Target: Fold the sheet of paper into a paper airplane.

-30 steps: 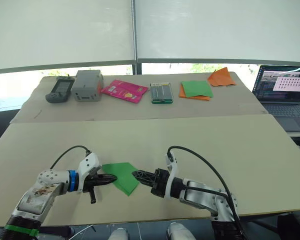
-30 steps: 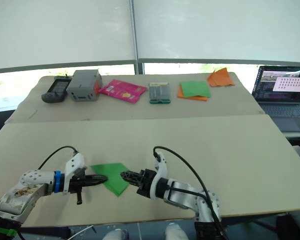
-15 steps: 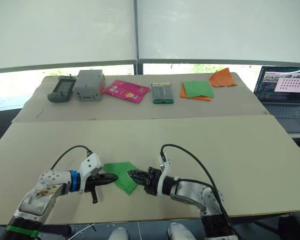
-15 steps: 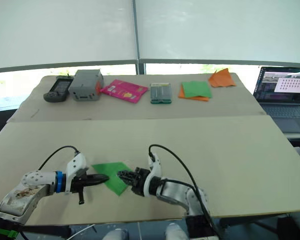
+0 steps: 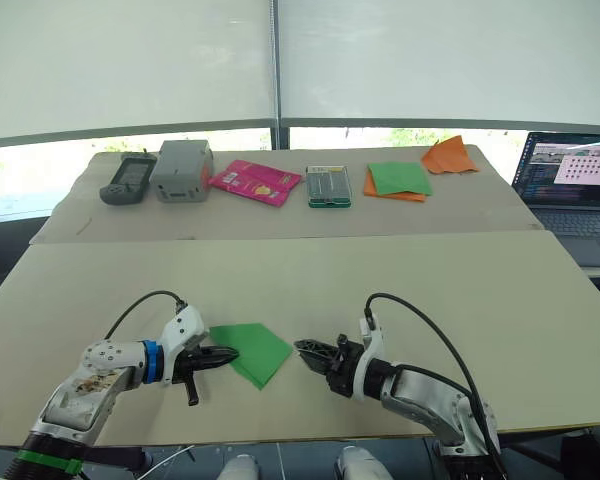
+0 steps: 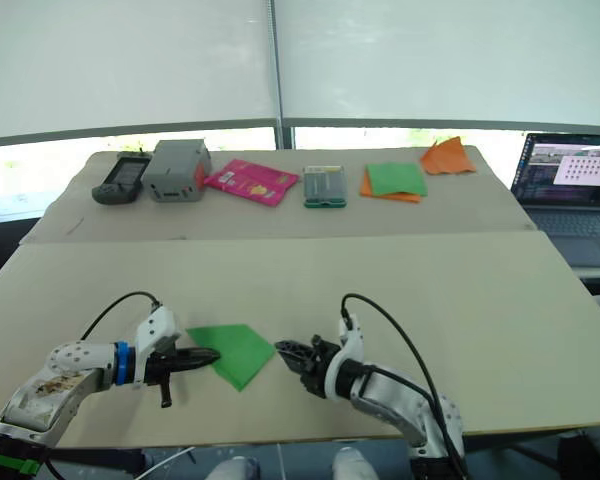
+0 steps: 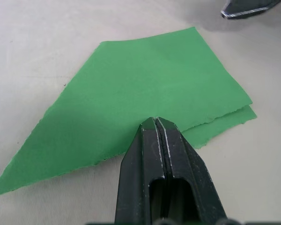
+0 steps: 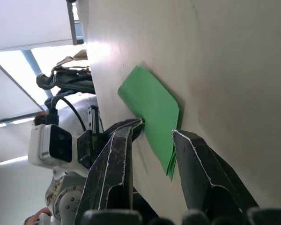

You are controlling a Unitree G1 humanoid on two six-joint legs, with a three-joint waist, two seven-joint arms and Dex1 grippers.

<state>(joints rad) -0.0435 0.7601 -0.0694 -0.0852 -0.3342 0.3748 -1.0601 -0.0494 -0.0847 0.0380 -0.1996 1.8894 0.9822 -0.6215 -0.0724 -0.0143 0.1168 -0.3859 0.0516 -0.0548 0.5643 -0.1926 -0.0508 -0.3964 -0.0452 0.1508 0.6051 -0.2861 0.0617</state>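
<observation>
So we've got the thin bright green paper sheet (image 5: pixel 252 350) folded once, flat on the near beige tabletop (image 5: pixel 400 280), left gripper (image 5: pixel 223 355) closed pinning its edge, right gripper (image 5: pixel 305 347) spread just beside it, most folds left.

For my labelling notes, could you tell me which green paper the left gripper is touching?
The folded sheet of paper on the near table, pinned by the left gripper; the other green sheet tops the far stack.
</observation>
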